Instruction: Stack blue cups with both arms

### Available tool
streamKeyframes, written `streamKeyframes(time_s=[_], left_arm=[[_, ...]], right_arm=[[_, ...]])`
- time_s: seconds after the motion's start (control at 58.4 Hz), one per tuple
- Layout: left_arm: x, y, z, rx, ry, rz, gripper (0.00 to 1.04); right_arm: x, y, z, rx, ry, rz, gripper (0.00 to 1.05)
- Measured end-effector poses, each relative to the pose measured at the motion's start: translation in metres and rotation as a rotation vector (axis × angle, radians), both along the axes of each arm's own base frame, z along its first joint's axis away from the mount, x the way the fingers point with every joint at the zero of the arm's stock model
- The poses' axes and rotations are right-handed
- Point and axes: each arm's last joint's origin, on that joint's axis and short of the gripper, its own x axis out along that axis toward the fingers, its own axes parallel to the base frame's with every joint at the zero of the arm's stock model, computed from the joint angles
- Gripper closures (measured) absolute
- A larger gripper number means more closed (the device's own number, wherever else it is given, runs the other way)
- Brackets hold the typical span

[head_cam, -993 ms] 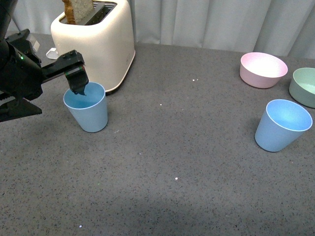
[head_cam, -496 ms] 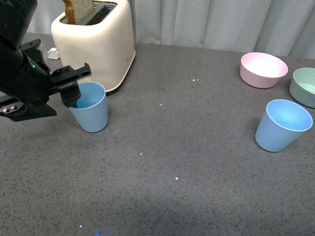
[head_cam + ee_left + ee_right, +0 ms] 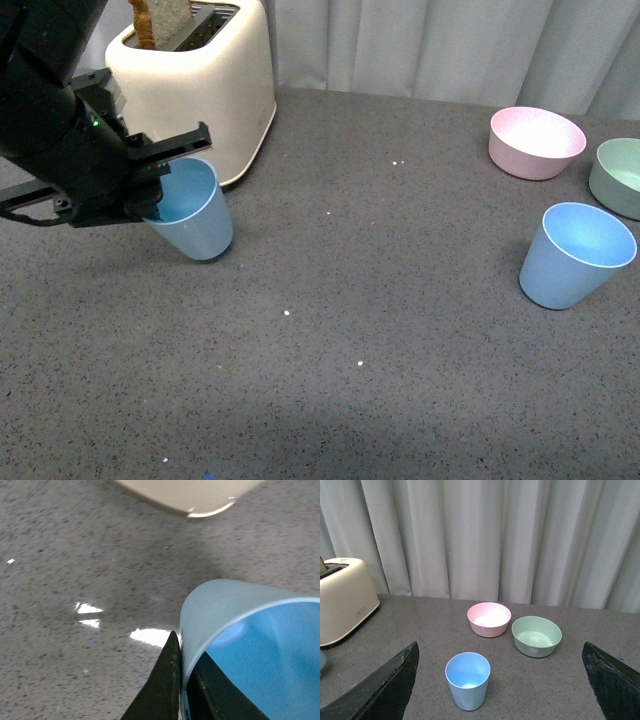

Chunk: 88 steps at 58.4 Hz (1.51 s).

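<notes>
My left gripper (image 3: 150, 195) is shut on the rim of a light blue cup (image 3: 195, 215) in front of the toaster; the cup is tilted. In the left wrist view the two black fingers (image 3: 167, 680) pinch the cup's wall (image 3: 215, 605), one inside and one outside. The second blue cup (image 3: 576, 255) stands upright at the right of the table. It also shows in the right wrist view (image 3: 468, 680), left of centre between the wide-open fingers (image 3: 385, 690) of my right gripper (image 3: 502, 685), well ahead of them. The right arm is out of the front view.
A cream toaster (image 3: 195, 75) with bread in a slot stands behind the held cup. A pink bowl (image 3: 535, 142) and a pale green bowl (image 3: 620, 178) sit at the back right, behind the second cup. Grey curtains hang behind the dark speckled table (image 3: 380, 330).
My left gripper moved right at the cup's rim and closed on it. The cup has shifted slightly right and tilted. The right-hand cup has not moved.
</notes>
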Motion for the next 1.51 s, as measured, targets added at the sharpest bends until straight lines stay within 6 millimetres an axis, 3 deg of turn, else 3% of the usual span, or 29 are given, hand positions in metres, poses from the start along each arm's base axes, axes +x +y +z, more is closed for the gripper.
streamKeyframes(time_s=[0.137,0.274,0.428,0.599,0.702,0.822,1.027,1.112,1.267,1.455,1.506], left_arm=[[0.008,-0.032,0.002,-0.001,0.000,-0.071,1.01],[0.014,-0.069,-0.009,0.005,0.045,-0.147,1.01],[0.018,-0.085,-0.012,0.009,0.081,-0.178,1.01],[0.020,-0.087,-0.012,0.013,0.088,-0.181,1.01],[0.020,-0.087,-0.009,0.005,0.080,-0.181,0.81],[0.020,-0.084,0.001,-0.001,0.031,-0.175,0.65],[0.005,-0.067,0.046,0.054,-0.154,-0.110,0.34],[-0.005,-0.052,0.049,0.168,-0.448,-0.060,0.46],[-0.047,-0.009,0.035,0.235,-0.862,-0.052,0.71],[-0.094,0.028,0.050,0.247,-1.046,-0.021,1.01],[-0.106,0.035,0.050,0.249,-1.048,-0.030,1.01]], right_arm=[[0.000,0.000,0.000,0.000,0.000,0.000,0.10],[0.000,0.000,0.000,0.000,0.000,0.000,0.10],[0.000,0.000,0.000,0.000,0.000,0.000,0.10],[0.000,0.000,0.000,0.000,0.000,0.000,0.10],[0.000,0.000,0.000,0.000,0.000,0.000,0.10],[0.000,0.000,0.000,0.000,0.000,0.000,0.10],[0.000,0.000,0.000,0.000,0.000,0.000,0.10],[0.000,0.000,0.000,0.000,0.000,0.000,0.10],[0.000,0.000,0.000,0.000,0.000,0.000,0.10],[0.000,0.000,0.000,0.000,0.000,0.000,0.10],[0.000,0.000,0.000,0.000,0.000,0.000,0.10]])
